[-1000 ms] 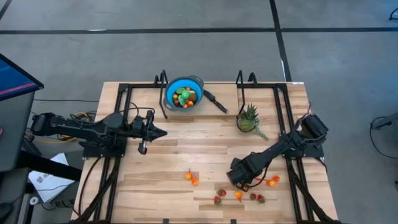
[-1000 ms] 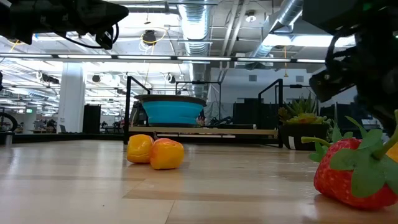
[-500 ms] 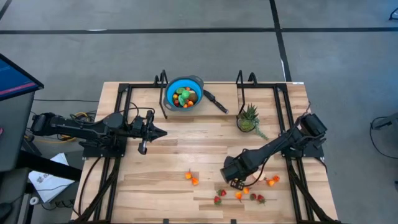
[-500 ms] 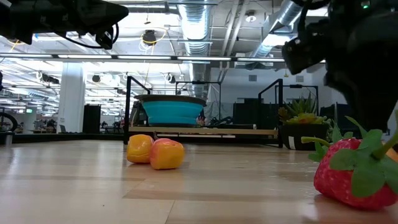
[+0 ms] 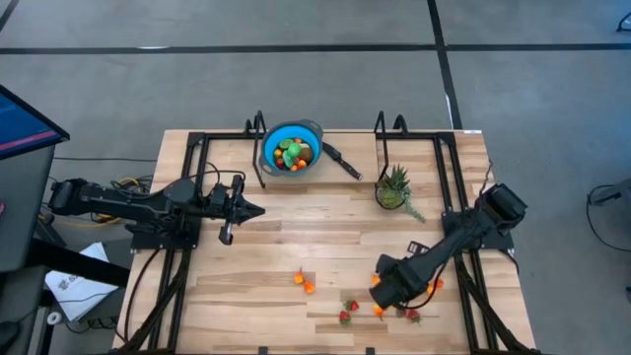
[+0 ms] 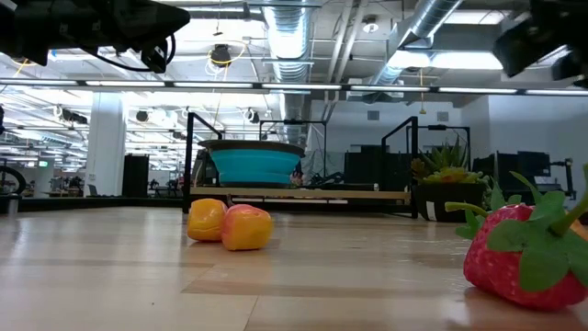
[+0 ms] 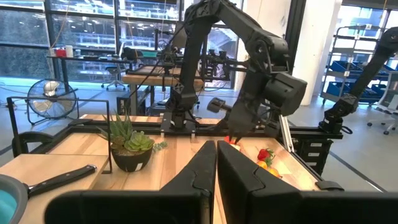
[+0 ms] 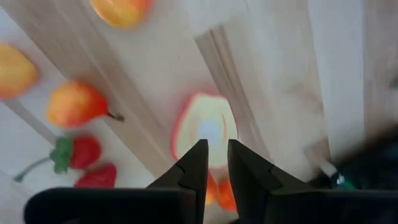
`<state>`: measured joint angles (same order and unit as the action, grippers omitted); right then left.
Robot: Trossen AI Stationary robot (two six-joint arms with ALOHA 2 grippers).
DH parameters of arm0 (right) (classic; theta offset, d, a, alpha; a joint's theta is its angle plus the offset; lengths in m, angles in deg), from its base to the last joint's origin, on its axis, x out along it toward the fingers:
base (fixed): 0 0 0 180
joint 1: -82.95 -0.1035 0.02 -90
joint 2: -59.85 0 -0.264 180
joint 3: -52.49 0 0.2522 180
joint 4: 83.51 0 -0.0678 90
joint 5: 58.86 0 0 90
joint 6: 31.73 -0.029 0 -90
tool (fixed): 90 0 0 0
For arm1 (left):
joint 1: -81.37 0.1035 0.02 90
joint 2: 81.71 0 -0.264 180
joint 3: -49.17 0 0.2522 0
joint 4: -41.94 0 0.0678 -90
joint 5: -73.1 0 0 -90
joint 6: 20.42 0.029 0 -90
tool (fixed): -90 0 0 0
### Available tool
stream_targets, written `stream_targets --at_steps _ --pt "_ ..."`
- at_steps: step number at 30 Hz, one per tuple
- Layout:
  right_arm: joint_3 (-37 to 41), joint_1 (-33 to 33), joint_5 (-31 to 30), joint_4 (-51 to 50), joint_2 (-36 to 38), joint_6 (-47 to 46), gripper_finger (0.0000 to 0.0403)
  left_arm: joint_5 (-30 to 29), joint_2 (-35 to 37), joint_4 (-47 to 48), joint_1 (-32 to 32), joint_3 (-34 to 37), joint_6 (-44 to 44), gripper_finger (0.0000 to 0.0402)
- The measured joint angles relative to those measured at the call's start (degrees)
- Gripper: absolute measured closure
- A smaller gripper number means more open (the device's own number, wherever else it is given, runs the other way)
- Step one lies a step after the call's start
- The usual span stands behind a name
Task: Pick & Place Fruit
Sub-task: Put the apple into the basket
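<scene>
**Inspection: Fruit Handling Properties and Markings**

Nearest the low camera, a strawberry (image 6: pixel 524 262) lay on the bench (image 5: pixel 325 247) at roughly 4 o'clock, with two orange pieces (image 6: pixel 230 224) touching each other farther back near centre. From above, the loose fruit (image 5: pixel 378 310) was scattered along the bench's front edge toward 5 o'clock; more fruit sat in the blue bowl (image 5: pixel 292 148) at 12 o'clock.

The right gripper (image 8: pixel 212 163) hovered directly over a cut peach half (image 8: pixel 205 130), its fingers nearly together; whether they held anything could not be told. A pear-shaped piece (image 8: pixel 74 106) and further strawberries (image 8: pixel 81 152) lay just beside. The left gripper (image 7: pixel 216 163) waited at 9 o'clock, fingers closed on nothing.

Judgement: these toys appeared light, rigid and smooth-skinned, so likely to slip or roll. The peach half lay cut face upward and looked best taken across its narrower width. Strawberries would be better pinched at the body than at the leafy cap.

The potted plant (image 5: pixel 393 189) stood at 2 o'clock. No brand, label or legible writing was found on any item.
</scene>
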<state>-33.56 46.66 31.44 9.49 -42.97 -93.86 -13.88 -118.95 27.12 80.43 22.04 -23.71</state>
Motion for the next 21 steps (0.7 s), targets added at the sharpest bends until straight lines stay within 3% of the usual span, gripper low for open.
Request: stream_targets --at_steps 8,21 --pt "0.00 -2.50 4.95 -2.01 0.00 -0.99 0.0349 -0.01 0.00 -0.04 -0.02 0.00 0.00 0.0393" --pt "0.00 -1.57 5.78 -2.20 0.00 -0.97 0.0366 -0.01 0.00 -0.23 0.00 0.00 0.00 0.0393"
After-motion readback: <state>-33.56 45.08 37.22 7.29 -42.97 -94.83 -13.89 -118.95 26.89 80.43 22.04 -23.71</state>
